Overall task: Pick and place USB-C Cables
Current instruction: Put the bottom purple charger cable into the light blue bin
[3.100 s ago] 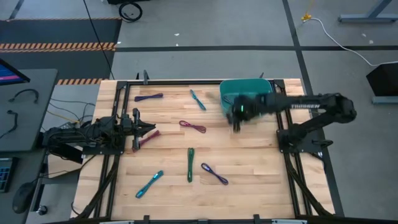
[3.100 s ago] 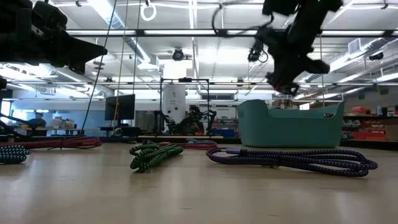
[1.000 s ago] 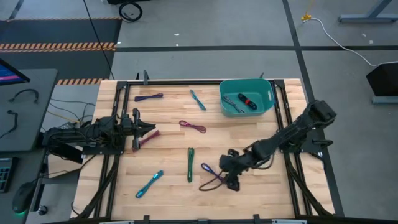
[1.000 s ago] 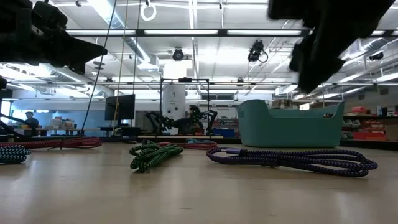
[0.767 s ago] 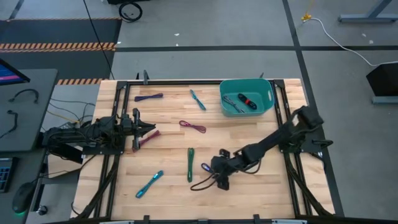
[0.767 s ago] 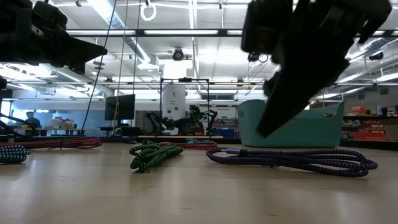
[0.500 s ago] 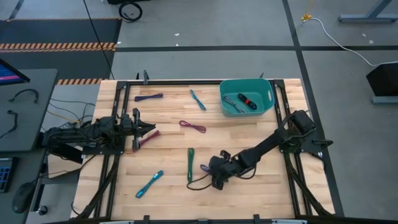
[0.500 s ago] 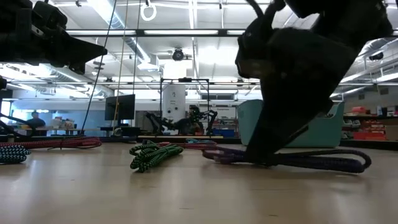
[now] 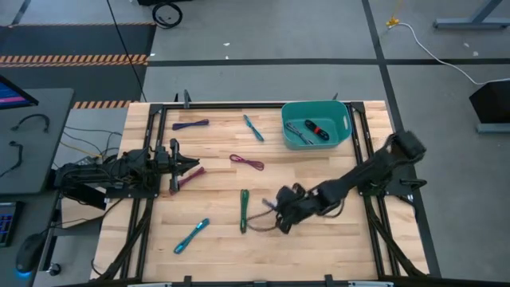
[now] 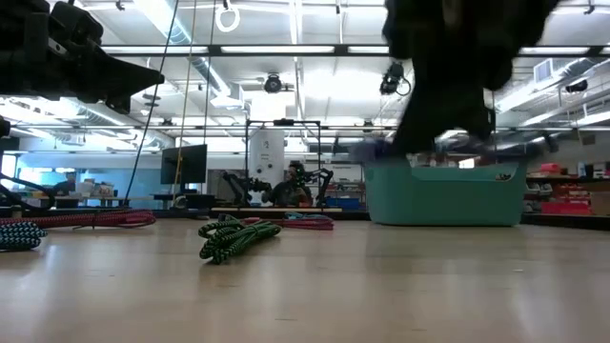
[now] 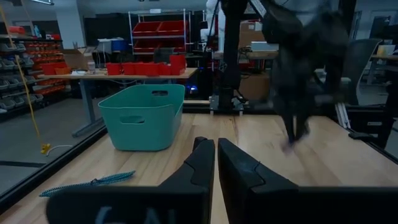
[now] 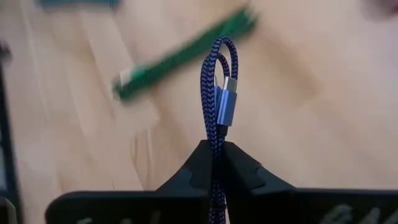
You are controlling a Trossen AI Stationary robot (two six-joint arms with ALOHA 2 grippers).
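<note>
Over at nine o'clock your left gripper (image 9: 194,166) sits parked, fingers pressed together on nothing, tips right at the end of a maroon cable (image 9: 187,178). Around it the USB-C cables wait: a purple one (image 9: 190,124) at eleven, a teal one (image 9: 191,235) at seven, another teal one (image 9: 253,127) near twelve, a maroon-purple loop (image 9: 247,163) at centre, and a green one (image 9: 244,211) at six.

Now the action: your right gripper (image 9: 279,214), just right of that green cable at about five o'clock, has its fingers (image 12: 249,165) pinched tight on the purple braided cable (image 12: 217,93), connector poking up past the tips, the bundle off the wood. Nice grab!

Carry it to the teal bin (image 9: 341,135) at one o'clock, where a grey cable (image 9: 299,133) and a black one with red tie (image 9: 316,128) already lie. Lift high enough for the dangling loop to clear the rim, get centred, then release.
</note>
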